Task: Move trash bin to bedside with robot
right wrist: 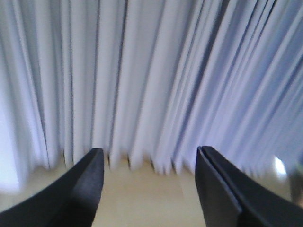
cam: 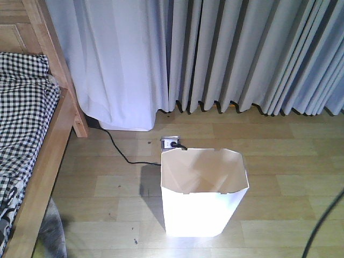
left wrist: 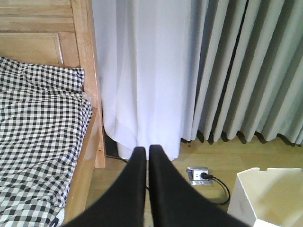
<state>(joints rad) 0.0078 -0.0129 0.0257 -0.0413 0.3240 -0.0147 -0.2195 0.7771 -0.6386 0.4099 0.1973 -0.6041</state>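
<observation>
The white trash bin (cam: 203, 193) stands upright and empty on the wooden floor, right of the bed (cam: 32, 161). One corner of the trash bin (left wrist: 267, 196) shows at the lower right of the left wrist view. The bed (left wrist: 42, 132) has a light wooden frame and black-and-white checked bedding. My left gripper (left wrist: 147, 150) is shut with nothing in it, held in the air between bed and bin. My right gripper (right wrist: 150, 153) is open and empty, facing the curtains above bare floor. Neither gripper touches the bin.
Grey-white curtains (cam: 215, 54) hang along the far wall. A floor socket (cam: 170, 143) with a plugged black cable (cam: 126, 156) lies just behind the bin. Another black cable (cam: 322, 226) crosses the lower right. A grey fuzzy thing (cam: 51, 234) lies by the bed frame.
</observation>
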